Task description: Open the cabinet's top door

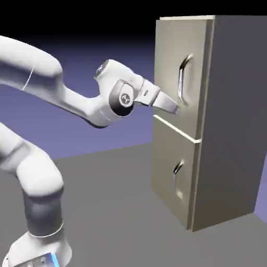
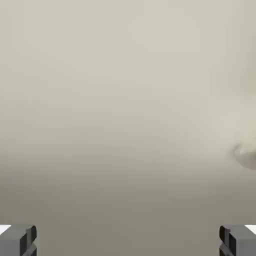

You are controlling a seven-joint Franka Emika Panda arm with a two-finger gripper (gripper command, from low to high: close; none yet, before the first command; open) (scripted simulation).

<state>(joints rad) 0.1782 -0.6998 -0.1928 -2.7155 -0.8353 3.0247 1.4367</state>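
The cabinet is tall, beige in front and grey on its side. Its top door looks shut and carries a long curved silver handle. My gripper is up against the door panel, just below the handle's lower end. Seen from the hand, beige door fills the picture, and the handle's foot shows blurred at the right edge. The two grey fingertips stand far apart at the bottom corners with nothing between them, so the gripper is open.
Below the top door is a second beige panel with a small handle. The cabinet stands on a grey floor.
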